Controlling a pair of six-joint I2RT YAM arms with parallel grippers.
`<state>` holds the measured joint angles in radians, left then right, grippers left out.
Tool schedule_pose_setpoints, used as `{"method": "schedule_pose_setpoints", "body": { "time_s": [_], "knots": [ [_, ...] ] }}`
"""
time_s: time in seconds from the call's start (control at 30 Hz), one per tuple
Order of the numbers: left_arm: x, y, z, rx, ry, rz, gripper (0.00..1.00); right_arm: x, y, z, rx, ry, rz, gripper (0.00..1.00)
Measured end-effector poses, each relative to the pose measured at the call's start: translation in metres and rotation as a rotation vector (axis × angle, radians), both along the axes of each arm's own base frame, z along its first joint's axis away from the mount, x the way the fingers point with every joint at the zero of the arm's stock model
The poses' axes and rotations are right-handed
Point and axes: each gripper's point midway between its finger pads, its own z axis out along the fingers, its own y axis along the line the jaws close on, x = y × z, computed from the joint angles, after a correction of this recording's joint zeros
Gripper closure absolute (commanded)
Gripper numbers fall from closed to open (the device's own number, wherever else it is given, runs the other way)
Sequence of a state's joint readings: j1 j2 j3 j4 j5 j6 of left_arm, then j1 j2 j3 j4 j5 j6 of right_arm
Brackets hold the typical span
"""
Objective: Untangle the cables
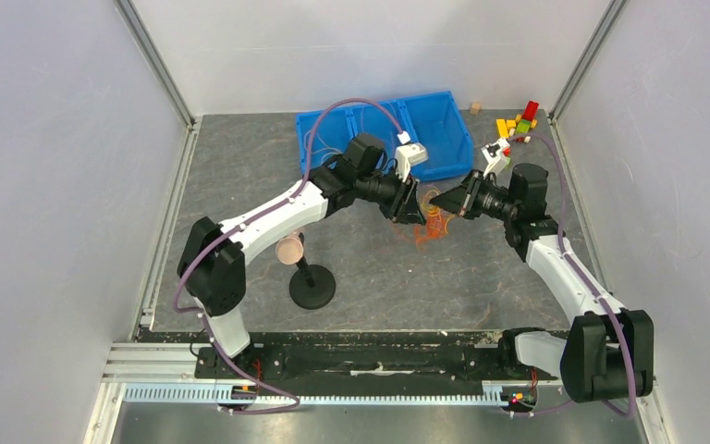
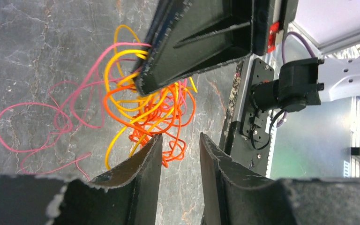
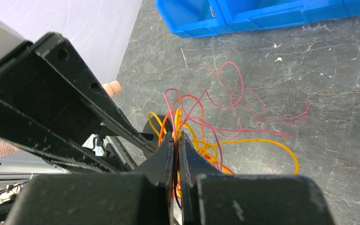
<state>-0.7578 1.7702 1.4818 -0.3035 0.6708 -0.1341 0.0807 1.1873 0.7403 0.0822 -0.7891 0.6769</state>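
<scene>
Seen from above, two white-and-black arms meet over a grey marbled counter (image 1: pixel 379 277). The left claw (image 1: pixel 410 209) and the right claw (image 1: pixel 436 199) are almost tip to tip, and the cables (image 1: pixel 430 228) are a small orange-and-yellow knot just beneath and between them; the grips are too small to read here. The right wrist view settles one of them: the right claw (image 3: pixel 177 138) has its fingers pressed nearly together on a few yellow, orange and pink strands pinched at the tips. The rest of the cables (image 3: pixel 258 140) trail beyond the tips and off to one side, with a pink loop farthest out. The left claw (image 3: pixel 122 124) crowds in close on the other side. The left wrist view shows what the others do not. The left claw (image 2: pixel 180 139) stands partly open, with a clear gap between its fingers and nothing in it. The cables (image 2: pixel 154 112) lie just beyond one fingertip — whether they touch it I cannot tell — and the right claw (image 2: pixel 143 84) reaches in from ahead, its tip in the tangle. The overhead view shows the blue bins (image 1: pixel 425 129) beyond both claws.
</scene>
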Motion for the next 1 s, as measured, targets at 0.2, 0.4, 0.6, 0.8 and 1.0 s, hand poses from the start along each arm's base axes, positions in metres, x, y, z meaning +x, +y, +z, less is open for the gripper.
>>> {"method": "schedule_pose_setpoints", "body": {
  "time_s": [0.2,0.4,0.6,0.8,1.0],
  "knots": [
    [0.015,0.004,0.008,-0.028,0.033,0.06,0.55,-0.004,0.0,-0.001,0.001,-0.01,0.005,1.0],
    [0.022,0.004,0.011,-0.047,0.049,0.081,0.55,-0.007,0.002,-0.003,0.013,-0.006,0.016,1.0],
    [0.023,-0.001,0.004,-0.045,0.085,0.088,0.55,-0.008,0.003,0.001,0.032,-0.014,0.022,1.0],
    [0.025,-0.002,0.002,-0.041,0.097,0.099,0.48,-0.01,0.006,0.007,0.056,-0.029,0.037,1.0],
    [0.027,-0.002,0.003,-0.046,0.107,0.118,0.61,-0.012,0.007,0.009,0.065,-0.033,0.048,1.0]
  ]
}}
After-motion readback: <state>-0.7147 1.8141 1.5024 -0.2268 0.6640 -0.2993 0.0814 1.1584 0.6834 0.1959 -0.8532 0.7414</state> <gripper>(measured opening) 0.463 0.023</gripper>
